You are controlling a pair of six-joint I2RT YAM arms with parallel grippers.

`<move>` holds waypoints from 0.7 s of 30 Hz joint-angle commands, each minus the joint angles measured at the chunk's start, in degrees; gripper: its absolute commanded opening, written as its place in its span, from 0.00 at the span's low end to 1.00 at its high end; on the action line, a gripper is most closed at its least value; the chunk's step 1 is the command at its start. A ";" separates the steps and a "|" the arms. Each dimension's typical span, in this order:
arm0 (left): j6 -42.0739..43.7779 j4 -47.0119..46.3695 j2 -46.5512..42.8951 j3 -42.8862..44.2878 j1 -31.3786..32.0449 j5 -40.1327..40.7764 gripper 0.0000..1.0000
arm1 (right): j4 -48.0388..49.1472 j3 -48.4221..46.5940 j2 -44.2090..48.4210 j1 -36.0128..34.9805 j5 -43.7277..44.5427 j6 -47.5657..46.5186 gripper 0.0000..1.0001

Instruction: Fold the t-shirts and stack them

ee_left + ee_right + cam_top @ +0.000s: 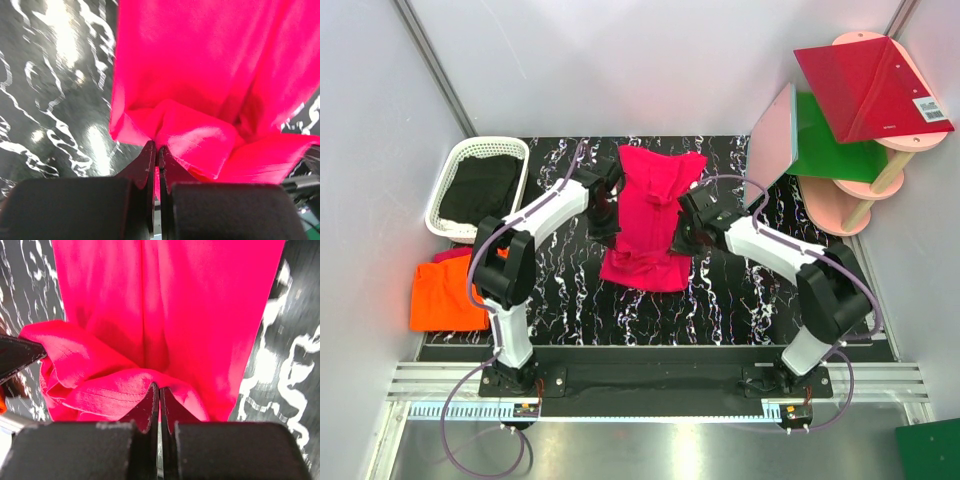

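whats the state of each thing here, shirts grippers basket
pink t-shirt, lying lengthwise on the table, pinched on both sides
orange t-shirt, folded, at the table's left edge
left gripper, shut on pink t-shirt
right gripper, shut on pink t-shirt
white basket, holding dark cloth

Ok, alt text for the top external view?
The left arm and right arm grip a pink shirt by its sides over a black marbled table. An orange shirt lies at the left edge, in front of a white basket holding dark cloth. A red panel and a green panel rest on a pink stand, upper right.
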State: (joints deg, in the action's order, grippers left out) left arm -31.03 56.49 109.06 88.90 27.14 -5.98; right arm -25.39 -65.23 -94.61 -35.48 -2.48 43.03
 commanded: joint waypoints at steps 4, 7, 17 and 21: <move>1.76 0.20 3.35 8.91 -2.44 0.45 0.00 | -0.19 -7.27 -3.48 3.05 2.13 -3.83 0.00; 2.11 0.55 5.55 12.43 -2.70 -0.87 0.00 | -0.28 -8.42 -4.36 3.49 2.48 -3.74 0.00; 2.29 2.22 14.94 22.89 -3.67 -2.98 0.33 | -0.80 -11.75 -9.53 6.22 6.70 -4.18 0.00; 2.37 2.57 15.58 23.86 -4.28 -2.82 0.91 | -1.16 -15.09 -13.40 7.09 8.81 -3.83 0.04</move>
State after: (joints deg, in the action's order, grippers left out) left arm -28.99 58.24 124.44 110.06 23.92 -8.08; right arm -26.55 -75.88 -105.06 -29.52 2.48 39.68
